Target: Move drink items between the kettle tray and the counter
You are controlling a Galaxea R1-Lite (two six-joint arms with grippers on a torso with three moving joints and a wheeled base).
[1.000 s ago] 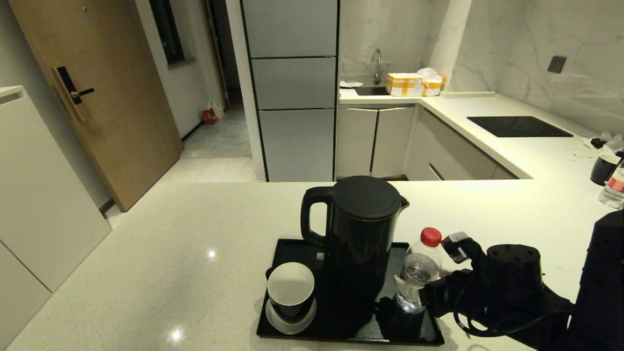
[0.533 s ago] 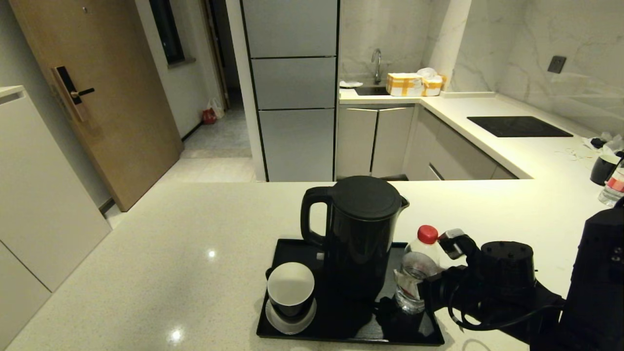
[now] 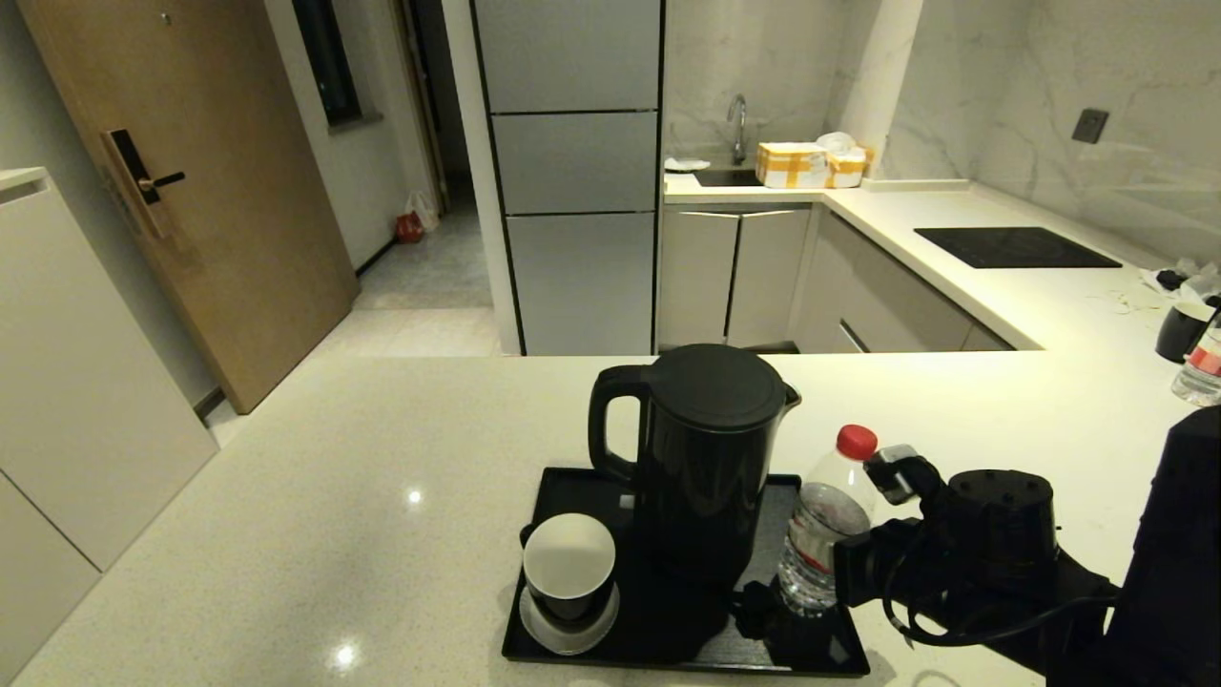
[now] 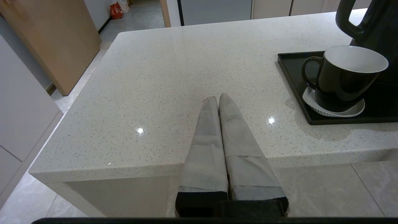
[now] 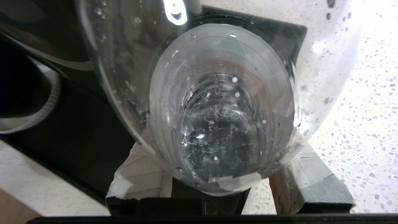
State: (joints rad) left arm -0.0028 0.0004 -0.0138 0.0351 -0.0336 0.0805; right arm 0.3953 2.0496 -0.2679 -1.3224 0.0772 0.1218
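The clear water bottle (image 3: 826,527) with a red cap leans to the right over the right end of the black kettle tray (image 3: 572,489). My right gripper (image 3: 843,571) is shut on its lower body. In the right wrist view the bottle (image 5: 217,102) fills the picture, with taped fingers (image 5: 141,177) on both sides of it. The black cup (image 3: 569,565), white inside, stands on a saucer at the tray's front left. Well above the front edge of the counter (image 4: 161,68), my left gripper (image 4: 218,97) is shut and holds nothing. It is left of the cup (image 4: 343,77).
The tall black kettle (image 3: 711,458) stands mid-tray, close to the left of the bottle. A white saucer (image 4: 311,100) lies under the cup. A second cup (image 3: 1181,330) and bottle (image 3: 1204,367) stand at the far right, with a black cooktop (image 3: 1013,247) behind.
The bottle's cap has risen and swung to the right, so the bottle now leans in my right gripper. The right wrist shifted slightly with it. Cup and kettle are unmoved.
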